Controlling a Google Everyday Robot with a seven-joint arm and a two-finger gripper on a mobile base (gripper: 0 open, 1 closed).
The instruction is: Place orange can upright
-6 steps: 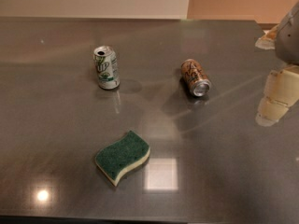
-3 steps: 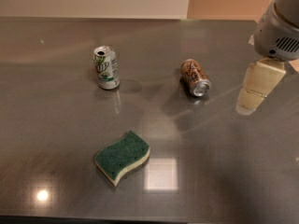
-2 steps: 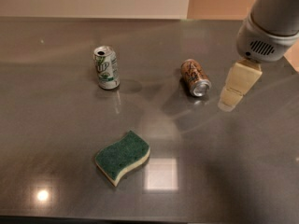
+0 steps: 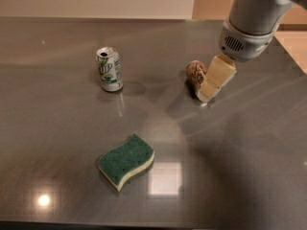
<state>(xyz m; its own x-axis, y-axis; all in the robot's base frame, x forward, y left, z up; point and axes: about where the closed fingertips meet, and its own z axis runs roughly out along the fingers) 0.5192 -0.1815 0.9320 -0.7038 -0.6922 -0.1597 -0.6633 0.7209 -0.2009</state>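
Observation:
The orange can (image 4: 195, 74) lies on its side on the grey table (image 4: 57, 143), right of centre; its near end is hidden behind my gripper. My gripper (image 4: 211, 87) hangs from the arm at the upper right, its pale fingers (image 4: 219, 72) pointing down and left, right in front of the can. I cannot tell whether it touches the can.
A white and green can (image 4: 110, 69) stands upright to the left of the orange can. A green and yellow sponge (image 4: 126, 161) lies near the front of the table. The table's right edge (image 4: 293, 61) runs behind the arm.
My arm has moved left and forward from the right edge, bringing the gripper down over the near end of the orange can. The cans and sponge have not moved.

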